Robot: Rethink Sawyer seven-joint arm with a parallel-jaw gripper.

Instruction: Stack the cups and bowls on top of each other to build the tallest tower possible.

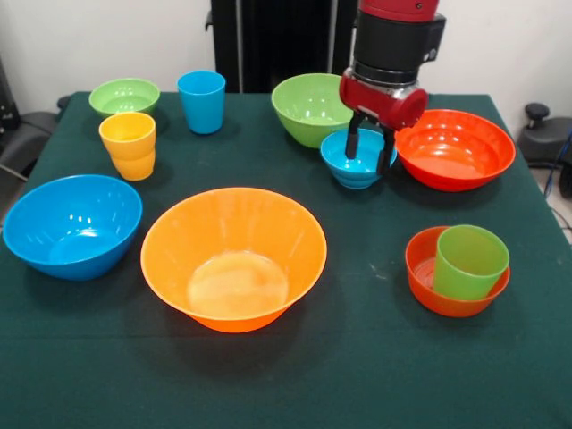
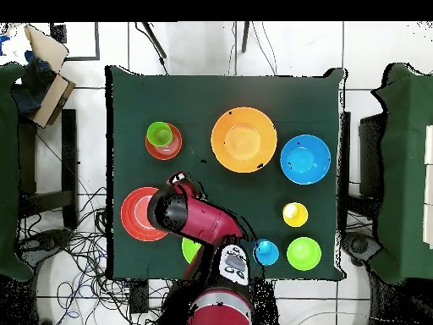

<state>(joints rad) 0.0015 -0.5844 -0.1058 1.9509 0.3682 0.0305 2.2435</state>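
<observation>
We see the jaws spread apart at the upper right of the front view, the gripper point(image 1: 371, 148) hanging over a small blue bowl point(image 1: 357, 164) with one finger dipping inside it and the other at its rim. That bowl sits on the green desk point(image 1: 357, 357) between a green bowl point(image 1: 308, 107) and a wide red bowl point(image 1: 454, 148). Lower right, a green cup point(image 1: 468, 260) leans inside a small orange bowl point(image 1: 427, 281).

The front camera faced the robot from across the tabletop point(image 1: 375, 375), close and angled down. The overhead camera looked straight down from high up, robot base at bottom. Only the overhead camera showed the whole green tabletop.
</observation>
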